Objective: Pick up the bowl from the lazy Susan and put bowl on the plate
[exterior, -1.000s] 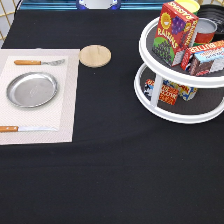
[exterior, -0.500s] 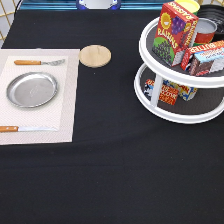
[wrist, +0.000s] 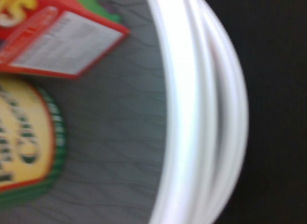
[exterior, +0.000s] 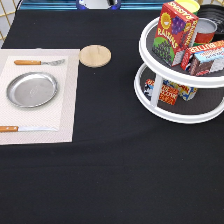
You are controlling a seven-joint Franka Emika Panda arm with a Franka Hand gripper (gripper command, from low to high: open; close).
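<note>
The white two-tier lazy Susan (exterior: 150,95) stands at the exterior view's right, with dark grey shelves. A raisin box (exterior: 172,32), a red can (exterior: 205,30) and another red box (exterior: 205,57) stand on its upper tier. A dark glossy shape (exterior: 214,11) behind the can may be the black bowl; it is mostly hidden. The silver plate (exterior: 31,90) lies on a pale placemat (exterior: 67,100) at the exterior view's left. The gripper is out of the exterior view. The wrist view shows the lazy Susan's white rim (wrist: 191,115) and grey shelf (wrist: 112,130) from close by.
A fork (exterior: 37,62) lies above the plate and a knife (exterior: 25,128) below it on the placemat. A small round wooden disc (exterior: 95,55) lies by the placemat's top right corner. More boxes (exterior: 167,92) sit on the lower tier. A box and a can show in the wrist view.
</note>
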